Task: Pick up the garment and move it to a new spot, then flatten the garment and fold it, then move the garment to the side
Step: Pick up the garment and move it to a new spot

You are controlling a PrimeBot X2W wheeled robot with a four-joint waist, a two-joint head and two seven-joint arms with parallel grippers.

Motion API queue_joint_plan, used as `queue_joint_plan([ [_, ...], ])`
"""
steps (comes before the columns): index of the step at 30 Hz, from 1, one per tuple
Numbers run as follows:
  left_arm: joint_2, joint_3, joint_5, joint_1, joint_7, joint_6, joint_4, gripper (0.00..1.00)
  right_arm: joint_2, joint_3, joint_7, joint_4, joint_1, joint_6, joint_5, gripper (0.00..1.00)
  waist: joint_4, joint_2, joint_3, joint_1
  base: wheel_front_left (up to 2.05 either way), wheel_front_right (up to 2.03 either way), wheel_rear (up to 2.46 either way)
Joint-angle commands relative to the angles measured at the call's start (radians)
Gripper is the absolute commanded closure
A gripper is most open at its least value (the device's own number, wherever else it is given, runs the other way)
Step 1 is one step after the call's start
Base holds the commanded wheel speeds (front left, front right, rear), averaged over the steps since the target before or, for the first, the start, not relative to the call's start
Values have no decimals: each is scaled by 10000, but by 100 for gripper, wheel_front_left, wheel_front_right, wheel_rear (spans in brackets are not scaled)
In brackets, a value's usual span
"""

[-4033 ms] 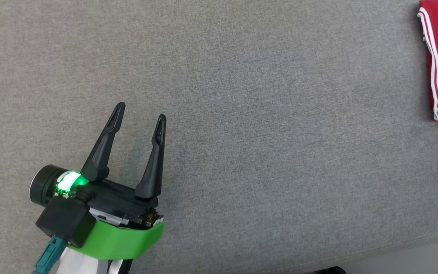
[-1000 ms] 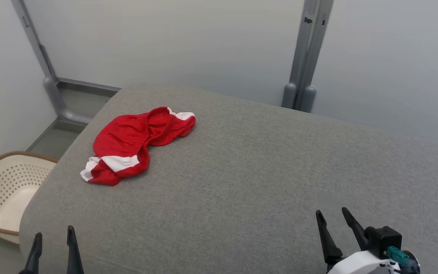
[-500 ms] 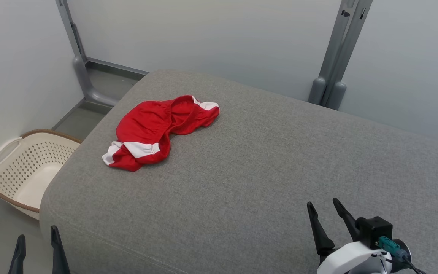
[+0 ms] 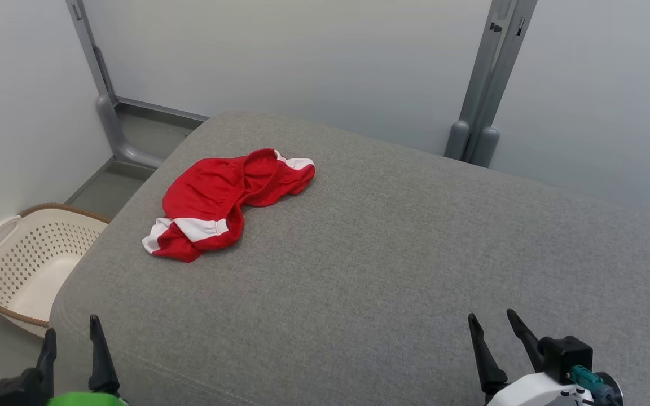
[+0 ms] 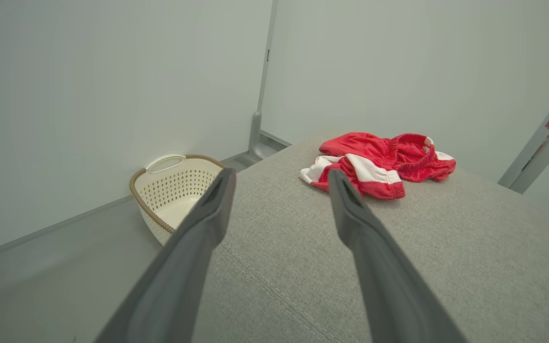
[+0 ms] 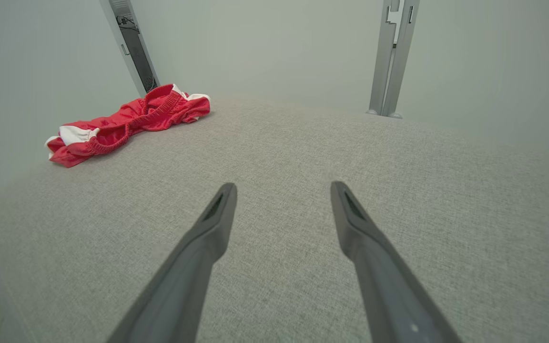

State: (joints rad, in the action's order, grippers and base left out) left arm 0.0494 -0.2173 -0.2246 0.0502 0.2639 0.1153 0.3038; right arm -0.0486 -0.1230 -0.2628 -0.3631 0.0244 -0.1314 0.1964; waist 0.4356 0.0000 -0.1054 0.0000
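Camera view shifted slightly; garment (image 4: 223,203) unmoved, crumpled on the cushion (image 4: 387,254), well ahead and slightly right of the left gripper (image 4: 72,326), far ahead-left of the right gripper (image 4: 491,314). Both spread wide, empty. Best reached with the left, pinching the bunched waistband.

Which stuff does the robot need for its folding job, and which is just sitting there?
For the job: red shorts, left gripper, right gripper, grey padded surface.
Just there: cream laundry basket, grey metal posts.
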Motion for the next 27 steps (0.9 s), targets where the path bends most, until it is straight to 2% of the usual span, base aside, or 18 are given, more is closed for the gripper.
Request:
queue_joint_plan([
  [1,51,57,80,-378,1,17,321,0,-36,7,-24,50,182,16,-74,0,-65,0,-49,0,0,0,0],
  [8,327,-155,-479,-2228,-717,-138,2245,0,-37,-293,-24,109,137,16,-566,0,-804,0,288,0,0,0,0],
  [12,625,-540,-934,-3293,-1405,-349,3229,0,-72,-580,96,240,-216,16,-1048,0,-1543,0,857,0,0,0,0],
  [17,1045,-1132,-1702,-4463,-2207,-507,4319,0,-440,-1163,546,905,-580,16,-1284,0,-2584,0,1791,0,0,0,0],
  [19,1208,-1264,-2000,-4866,-2535,-427,4688,0,-630,-1339,742,1253,-700,17,-1262,0,-2921,0,2158,0,0,0,0],
  [27,1806,-1266,-2067,-6022,-3337,-757,5989,0,-1200,-1476,1324,2540,-725,18,-1119,0,-3862,0,3143,0,0,0,0],
])
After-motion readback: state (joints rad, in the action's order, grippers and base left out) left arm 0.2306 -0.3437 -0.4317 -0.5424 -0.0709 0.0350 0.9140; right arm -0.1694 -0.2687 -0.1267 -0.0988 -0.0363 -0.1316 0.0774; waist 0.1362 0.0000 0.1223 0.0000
